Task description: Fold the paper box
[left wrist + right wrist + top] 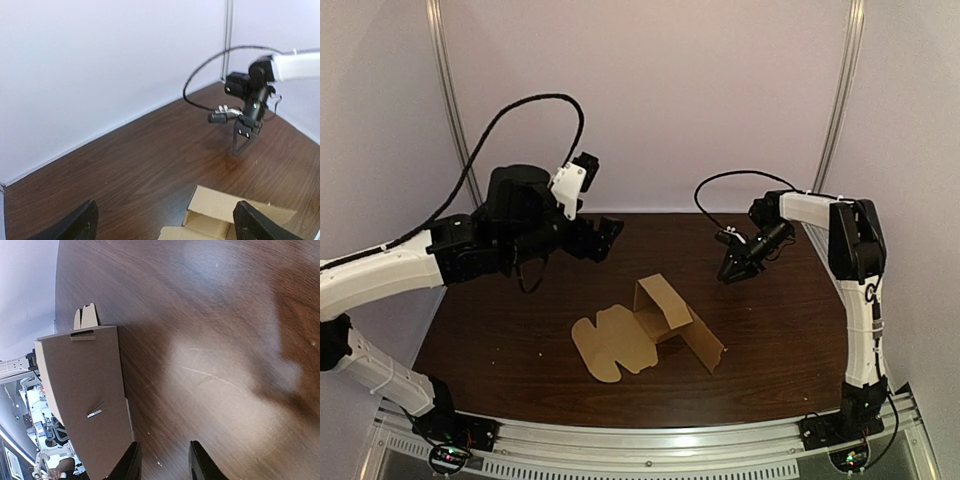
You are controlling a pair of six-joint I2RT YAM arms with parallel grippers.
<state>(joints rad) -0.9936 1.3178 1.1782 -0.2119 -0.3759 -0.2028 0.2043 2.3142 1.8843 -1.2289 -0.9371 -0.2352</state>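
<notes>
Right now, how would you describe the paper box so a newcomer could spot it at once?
Start at the dark wooden table in the top view. Near its middle lies the paper box. It is the only tan cardboard thing there, partly raised, with a rounded flap lying flat on the left.

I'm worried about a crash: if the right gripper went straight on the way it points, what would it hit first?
The right gripper would most likely meet the table first; the paper box lies left of its line in the wrist view, though depth is unclear.
</notes>
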